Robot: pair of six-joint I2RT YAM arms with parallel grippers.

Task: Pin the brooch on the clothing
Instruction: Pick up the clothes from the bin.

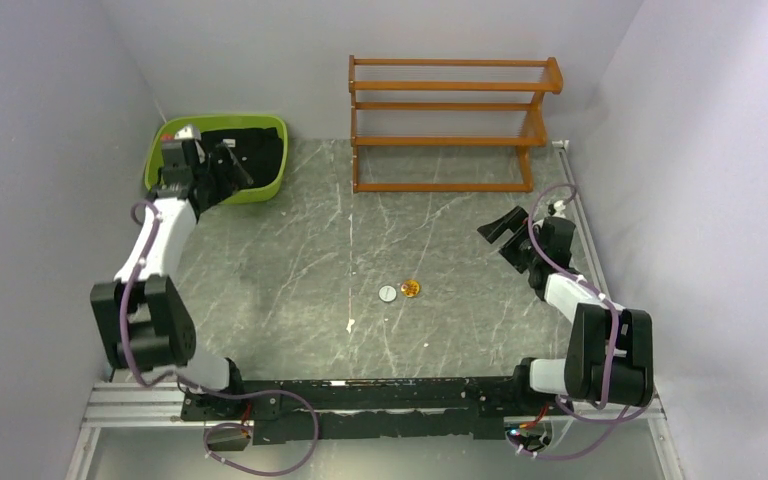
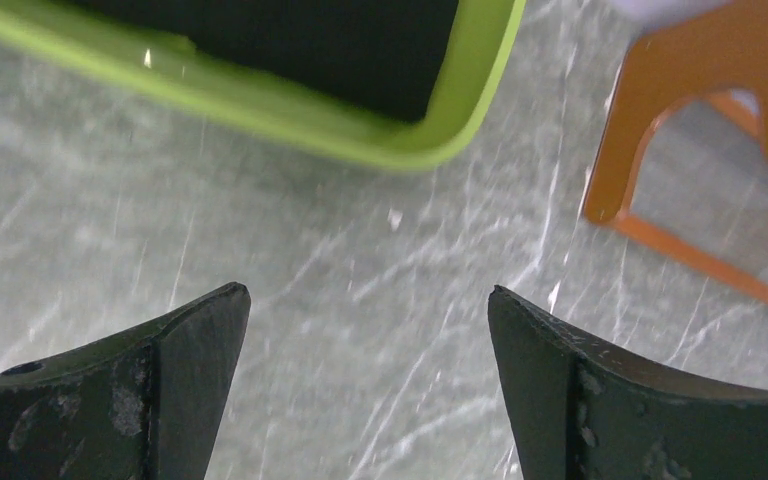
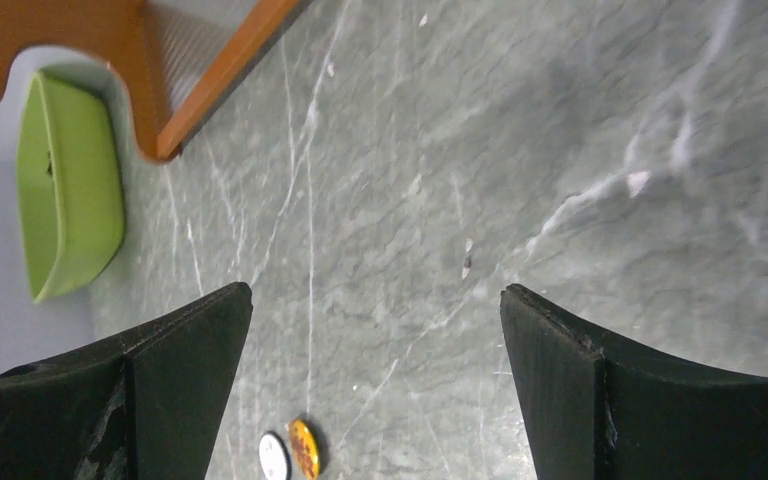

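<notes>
**Top view.** The left gripper [image 1: 238, 166] is hanging with its jaws spread wide and nothing between them. The green basin [image 1: 260, 192] is sitting right at it, and the black shirt [image 1: 255, 148] is lying bundled inside that basin, just beyond the fingertips. The right gripper [image 1: 501, 240] is likewise standing released and empty above the grey table [image 1: 290, 260]. The brooch [image 1: 411, 288] is lying flat on the table, near this gripper, to its left and nearer the arm bases, and well apart from the left gripper. A white disc [image 1: 388, 293] is lying just beside the brooch, on the side away from the right gripper. A wooden rack [image 1: 450, 120] is standing beyond the right gripper, by the back wall.

**Left wrist view.** The fingers [image 2: 180, 380] are spreading apart over bare table. The basin's rim [image 2: 360, 140] is running just ahead of the fingertips, with the shirt [image 2: 310, 40] showing dark inside it. A leg of the rack [image 2: 660, 120] is showing ahead and to the right.

**Right wrist view.** The fingers [image 3: 160, 390] are gaping with only table between them. The brooch [image 3: 304, 448] is showing low in the gap, closer to the left finger, and the disc [image 3: 273, 457] is touching or nearly touching it. The basin [image 3: 65, 190] is sitting far ahead on the left.
</notes>
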